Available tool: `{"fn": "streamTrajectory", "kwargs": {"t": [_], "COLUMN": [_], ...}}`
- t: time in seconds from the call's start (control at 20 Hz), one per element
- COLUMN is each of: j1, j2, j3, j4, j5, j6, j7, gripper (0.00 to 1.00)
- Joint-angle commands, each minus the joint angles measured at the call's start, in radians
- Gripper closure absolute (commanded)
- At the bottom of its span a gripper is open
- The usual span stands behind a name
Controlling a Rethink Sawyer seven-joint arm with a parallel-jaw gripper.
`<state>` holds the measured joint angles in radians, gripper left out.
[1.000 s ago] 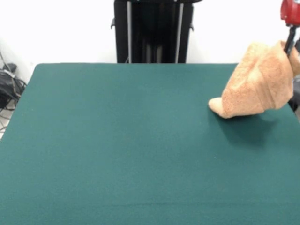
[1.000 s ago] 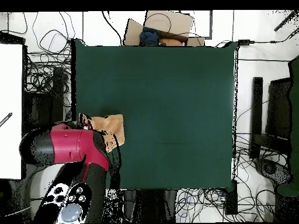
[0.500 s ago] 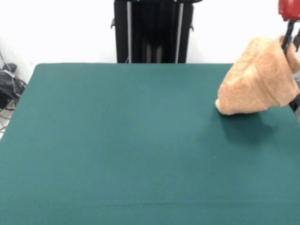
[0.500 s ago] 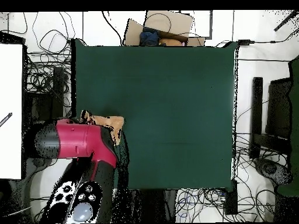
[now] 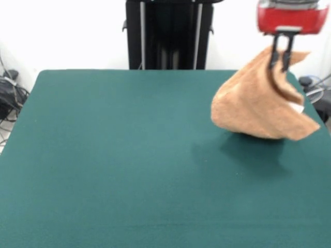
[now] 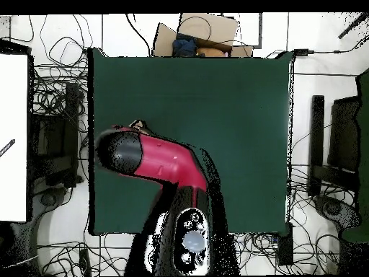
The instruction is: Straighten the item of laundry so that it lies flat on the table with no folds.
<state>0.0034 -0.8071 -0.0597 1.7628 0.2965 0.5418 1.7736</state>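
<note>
Jaws: clenched on the top of the light orange-tan terry towel [image 5: 258, 106]; the two thin black fingers [image 5: 272, 51] of the red-bodied gripper [image 5: 280, 66] pinch a bunched peak of cloth between them.

Towel, place: it hangs in the air from that pinch, over the right far part of the large dark green felt-topped table [image 5: 129, 170] in the front view. A shadow lies on the felt under it. I cannot tell whether its lowest edge brushes the top or clears it.

Overhead view: the red and black arm [image 6: 155, 162] covers the towel almost wholly; only a sliver of something pale peeps out at the arm's black end, too small to name.

Towel, shape: not flat. It drapes as a loose cone, narrow at the pinch and wide below, with a deep fold running down from the fingers and a lower corner kicked out to the right. A small white label [image 5: 295, 107] shows on the right-hand side.

Towel, long axis: as it hangs, close to upright, peak up, leaning out towards the lower left.

Handling, my guess: light, soft, wholly limp; it will take whatever shape gravity gives it. The terry pile should grip well, so slipping looks unlikely; nothing here is fragile.

Where to hold, my guess: a hemmed corner or edge rather than a bunch of the middle, so the cloth can be laid down and drawn out along the felt, letting the folds pull open.
</note>
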Motion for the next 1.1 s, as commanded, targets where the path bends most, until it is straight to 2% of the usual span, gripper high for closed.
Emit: {"fn": "streamTrajectory", "kwargs": {"t": [0.05,0.45,0.7,1.1], "j1": [-0.146,-0.267,-0.362,-0.471], "j2": [0.015,0.035,0.098,0.219], "j3": [0.290,0.425,0.515,0.602], "j4": [0.188,0.231,0.239,0.198], "j5": [-0.009,-0.106,-0.187,-0.330], "j6": [-0.141,-0.195,-0.251,-0.281], "j7": [-0.105,-0.080,-0.089,-0.089], "gripper": [1.00,1.00,1.00,1.00]}}
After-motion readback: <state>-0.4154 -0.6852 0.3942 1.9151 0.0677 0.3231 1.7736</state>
